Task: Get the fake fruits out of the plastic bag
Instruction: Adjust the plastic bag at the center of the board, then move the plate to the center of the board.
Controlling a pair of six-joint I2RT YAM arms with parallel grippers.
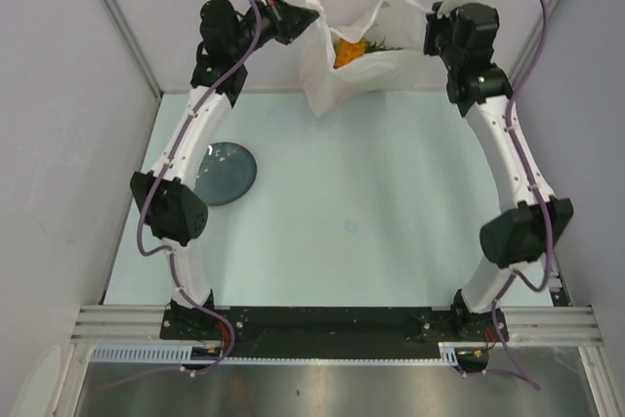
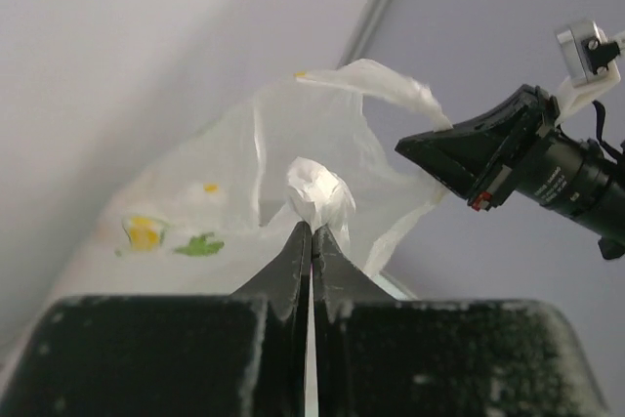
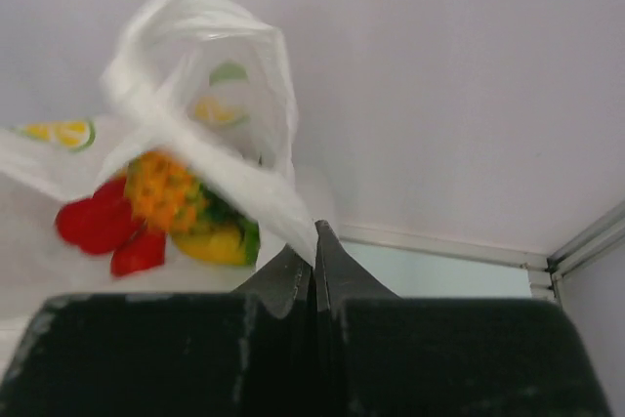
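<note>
The plastic bag (image 1: pixel 363 73) hangs at the far middle of the table, held up between both arms with its mouth spread. My left gripper (image 1: pixel 314 15) is shut on a bunched handle of the bag (image 2: pixel 317 192), and its tip (image 2: pixel 312 227) pinches the white film. My right gripper (image 1: pixel 427 28) is shut on the opposite edge, with a strip of bag (image 3: pixel 234 178) running into its closed tip (image 3: pixel 314 231). Inside lie the fake fruits (image 1: pixel 349 52): an orange pineapple (image 3: pixel 161 187), red pieces (image 3: pixel 98 224) and a yellow-orange one (image 3: pixel 217 243).
A dark round plate (image 1: pixel 223 173) lies on the pale blue table (image 1: pixel 371 202) at the left, beside the left arm. Grey walls close in the back and both sides. The right arm's gripper body (image 2: pixel 488 153) shows in the left wrist view.
</note>
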